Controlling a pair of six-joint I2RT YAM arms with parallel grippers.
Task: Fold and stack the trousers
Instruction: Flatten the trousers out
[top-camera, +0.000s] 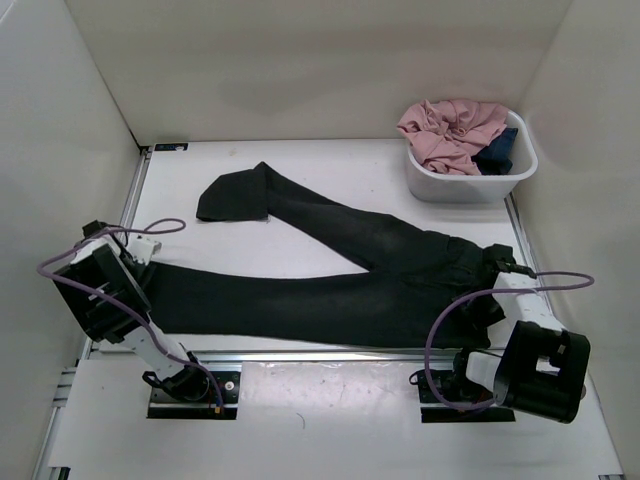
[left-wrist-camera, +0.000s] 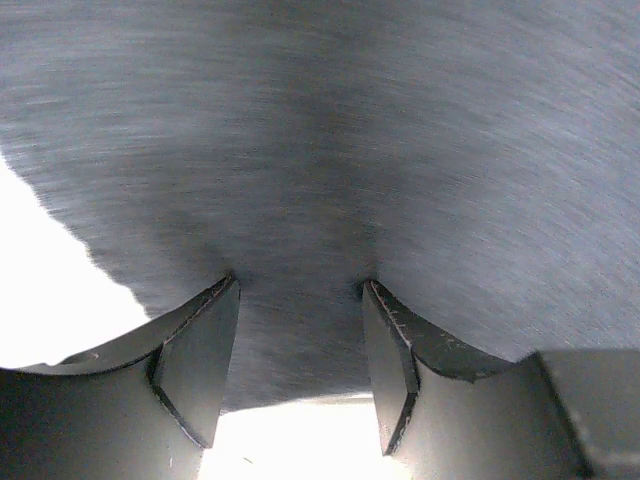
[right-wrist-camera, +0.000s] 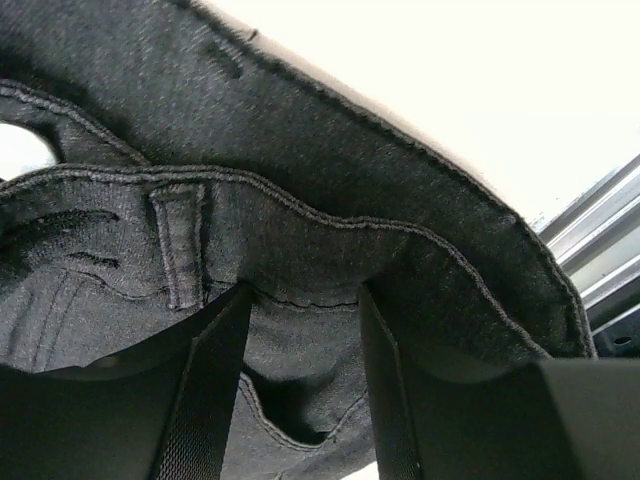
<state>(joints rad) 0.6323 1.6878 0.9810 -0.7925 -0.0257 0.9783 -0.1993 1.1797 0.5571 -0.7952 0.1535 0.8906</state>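
Observation:
The black trousers (top-camera: 330, 280) lie spread flat on the white table (top-camera: 330, 165), waist at the right, one leg running left along the front and the other angled to the far left. My left gripper (top-camera: 150, 262) is at the end of the front leg. In the left wrist view its jaws (left-wrist-camera: 300, 288) stand open, with the fabric (left-wrist-camera: 330, 150) and its hem edge between the fingers. My right gripper (top-camera: 497, 268) is at the waistband. In the right wrist view it (right-wrist-camera: 302, 292) is open astride the waistband (right-wrist-camera: 300, 205), beside a belt loop (right-wrist-camera: 180, 240).
A white tub (top-camera: 470, 187) at the back right holds a pink garment (top-camera: 450, 130) and a small dark blue garment (top-camera: 497, 152). White walls enclose the table on three sides. A metal rail (top-camera: 320, 357) runs along the front edge, also in the right wrist view (right-wrist-camera: 600, 240).

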